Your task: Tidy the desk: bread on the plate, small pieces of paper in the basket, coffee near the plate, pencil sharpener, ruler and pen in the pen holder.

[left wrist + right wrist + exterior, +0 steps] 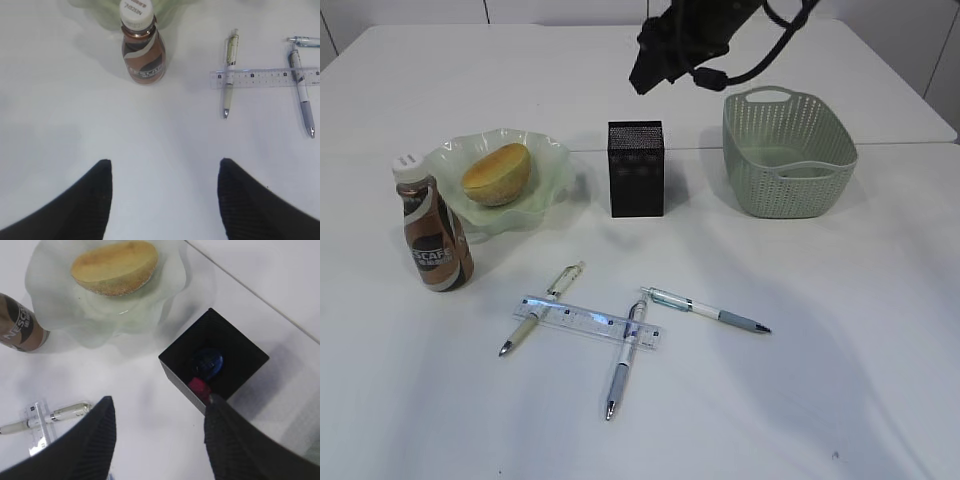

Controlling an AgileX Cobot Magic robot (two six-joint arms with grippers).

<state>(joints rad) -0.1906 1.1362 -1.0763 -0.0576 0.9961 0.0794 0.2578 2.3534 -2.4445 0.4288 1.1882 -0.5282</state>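
**Ruler and pens next for the pen holder**

Clear ruler (592,322) lies flat across two pens (623,360) on worktop (840,400), a third pen (705,309) beside; pen holder (636,168) beyond. Both grippers, right gripper (159,432) over the holder and left gripper (164,192), gape empty. Judgement: lift ruler by an overhanging end, insert upright.

ruler (270,78) cut off at right edge, plate (100,10) blurred
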